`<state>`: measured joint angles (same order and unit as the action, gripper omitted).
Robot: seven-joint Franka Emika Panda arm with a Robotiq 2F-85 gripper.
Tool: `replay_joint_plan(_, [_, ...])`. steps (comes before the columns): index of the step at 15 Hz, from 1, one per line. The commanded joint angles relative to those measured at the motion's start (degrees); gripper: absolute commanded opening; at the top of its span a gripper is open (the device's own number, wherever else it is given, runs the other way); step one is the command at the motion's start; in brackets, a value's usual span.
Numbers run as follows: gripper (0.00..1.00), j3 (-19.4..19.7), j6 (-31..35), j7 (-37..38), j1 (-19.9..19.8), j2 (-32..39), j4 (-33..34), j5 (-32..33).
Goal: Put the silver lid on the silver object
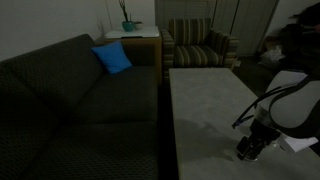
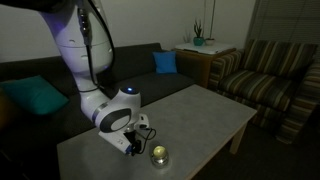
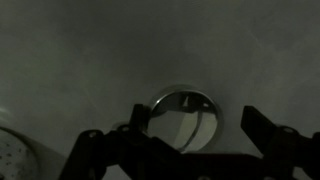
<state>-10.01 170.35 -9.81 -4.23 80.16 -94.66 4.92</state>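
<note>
The gripper [image 3: 192,130] is seen in the wrist view with its two dark fingers [image 3: 105,150] spread well apart, and nothing is clamped between them. It is held low over the pale tabletop [image 2: 200,110] in both exterior views, pointing down and tilted slightly toward the silver tin [image 2: 158,155]. No contact between the fingers and the tin can be made out.

The silver tin is found standing upright near the long edge of the tabletop that faces away from the dark sofa [image 1: 90,95], toward the end farthest from the striped armchair [image 2: 265,75]. In the wrist view the silver lid's shiny round rim [image 3: 185,100] is framed in the gap between the open fingers. Whether the tin's top is covered cannot be told from the dim pictures.

The silver lid is on the tabletop below the open gripper. A pale, speckled rounded shape [image 3: 12,155] is cut off by the lower left border of the wrist view, but what it is cannot be told.

A blue cushion [image 1: 112,58] is propped on the sofa, and a small potted plant [image 1: 129,20] is set on a side table beyond the tabletop's far end.
</note>
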Motion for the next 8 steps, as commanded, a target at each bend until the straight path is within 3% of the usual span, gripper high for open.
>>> replay_joint_plan(1, [1.0, -0.4, 2.5, 1.8, -0.4, 2.5, 3.1, -1.9])
replay_joint_plan(4, [1.0, 1.2, 1.4, 7.2, 1.7, 3.8, 6.2, -4.8])
replay_joint_plan(8, [1.0, 5.6, -3.6, 16.8, 7.9, 4.8, 10.6, -8.4])
